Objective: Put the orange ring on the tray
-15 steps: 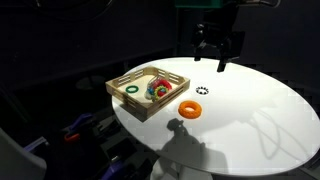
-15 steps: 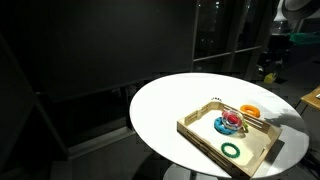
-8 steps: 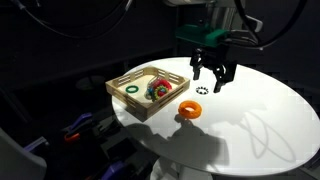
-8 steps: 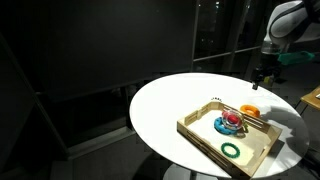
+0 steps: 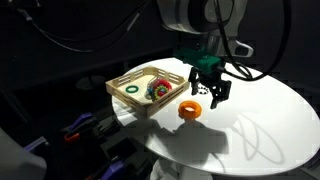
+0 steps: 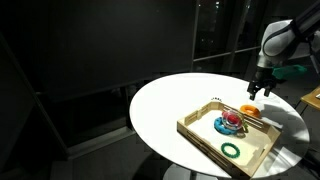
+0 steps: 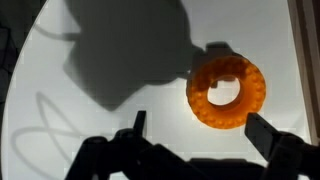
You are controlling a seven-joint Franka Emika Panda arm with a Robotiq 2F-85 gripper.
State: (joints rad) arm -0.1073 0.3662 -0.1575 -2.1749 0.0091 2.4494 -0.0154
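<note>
Hovering with its jaws spread wide, the pincer (image 5: 208, 95) hangs just above the orange ring (image 5: 189, 110), which lies flat on the white bench (image 5: 270, 115) just beside the tray (image 5: 125, 103).

One tray (image 5: 124, 102); one orange ring (image 5: 190, 110) just beside it; one green ring (image 5: 132, 89) inside; other coloured pieces (image 5: 158, 88) there uncountable.
</note>
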